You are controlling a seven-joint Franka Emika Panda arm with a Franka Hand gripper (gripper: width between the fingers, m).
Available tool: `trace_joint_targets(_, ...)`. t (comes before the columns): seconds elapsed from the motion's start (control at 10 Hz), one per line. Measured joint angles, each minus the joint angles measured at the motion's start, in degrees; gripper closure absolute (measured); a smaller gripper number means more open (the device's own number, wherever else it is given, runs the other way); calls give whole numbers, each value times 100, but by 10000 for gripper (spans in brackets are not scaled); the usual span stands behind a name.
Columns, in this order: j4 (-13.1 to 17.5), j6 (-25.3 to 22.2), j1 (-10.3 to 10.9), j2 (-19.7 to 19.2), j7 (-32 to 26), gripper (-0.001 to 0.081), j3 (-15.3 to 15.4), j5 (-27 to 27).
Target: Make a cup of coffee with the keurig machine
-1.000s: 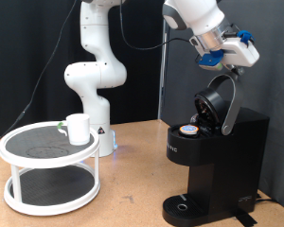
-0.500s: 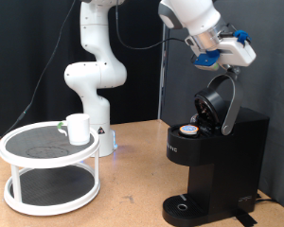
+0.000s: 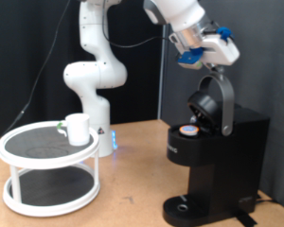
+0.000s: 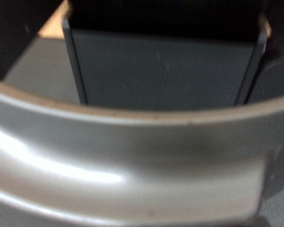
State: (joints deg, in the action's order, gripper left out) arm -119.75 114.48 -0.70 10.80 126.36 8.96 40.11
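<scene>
The keurig machine stands at the exterior view's right, its domed lid swung up and open. A small pod with a coloured top sits in the open chamber. My gripper is at the top of the raised grey handle band, right against it; its fingers are hard to make out. Up close in the wrist view, the grey handle band curves across the frame with the dark machine body behind it. The white cup stands on the upper tier of a round white stand at the exterior view's left.
The stand has two tiers with dark mesh surfaces. The arm's white base rises behind the stand. The round drip base sits at the machine's foot. A wooden tabletop lies between the stand and the machine.
My gripper has moved towards the exterior view's left at the top of the handle. The handle and lid have shifted slightly the same way. The cup has not moved.
</scene>
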Motion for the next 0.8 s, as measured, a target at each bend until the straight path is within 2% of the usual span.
trace_joint_targets(0.4,-215,-5,-347,78,95,806,-149,-561)
trace_joint_targets(0.8,-349,50,-532,10,112,806,-163,-1009)
